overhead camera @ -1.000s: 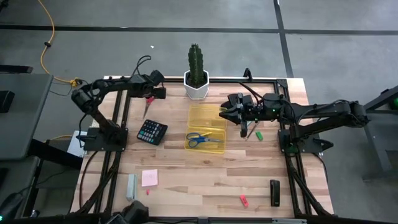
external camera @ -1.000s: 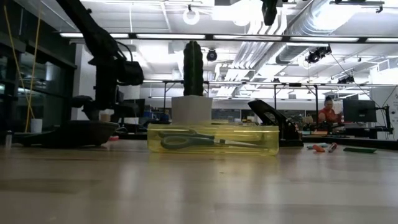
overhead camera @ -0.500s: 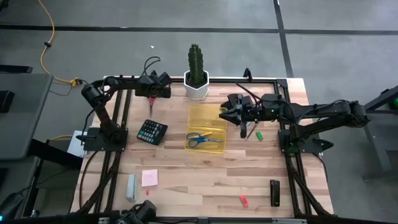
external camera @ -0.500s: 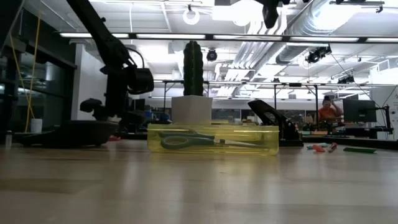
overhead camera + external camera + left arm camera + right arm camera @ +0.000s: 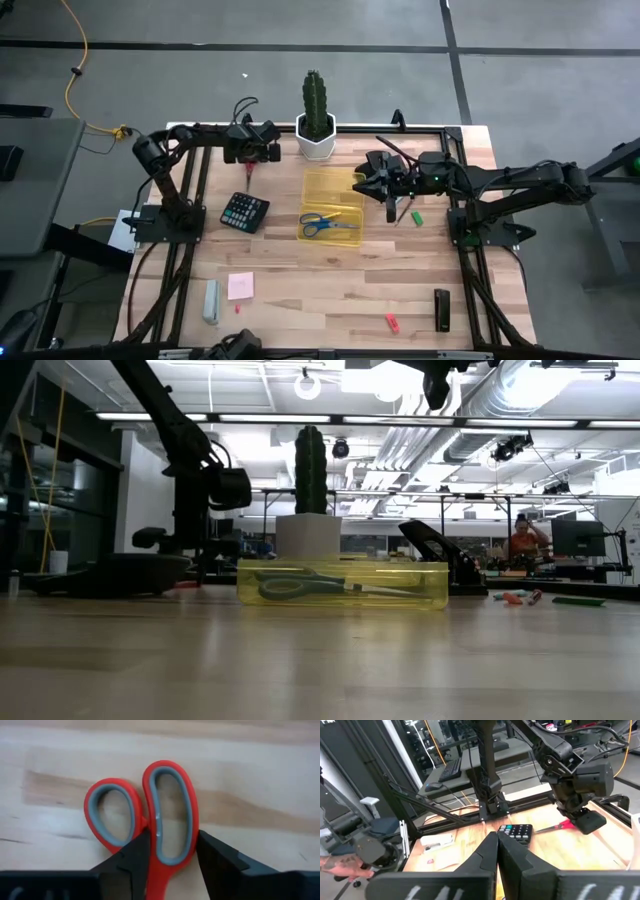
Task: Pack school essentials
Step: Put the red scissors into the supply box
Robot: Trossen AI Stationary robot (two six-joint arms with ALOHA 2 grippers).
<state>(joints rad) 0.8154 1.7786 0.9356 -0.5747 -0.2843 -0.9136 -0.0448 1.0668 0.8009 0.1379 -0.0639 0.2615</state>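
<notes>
My left gripper [image 5: 170, 857] is down at the table's far edge, its fingers [image 5: 131, 860] spread to either side of the red-handled scissors [image 5: 150, 827], straddling the larger handle loop; I cannot tell if they touch it. Beside it stands the cactus [image 5: 316, 112]; the calculator [image 5: 244, 211] lies nearer me, with the red scissors' blades between. My right gripper [image 5: 388, 190] hangs over the yellow tray's [image 5: 330, 184] right rim, fingers [image 5: 487, 857] pressed together. The blue-handled scissors [image 5: 328, 224] lie in that tray.
</notes>
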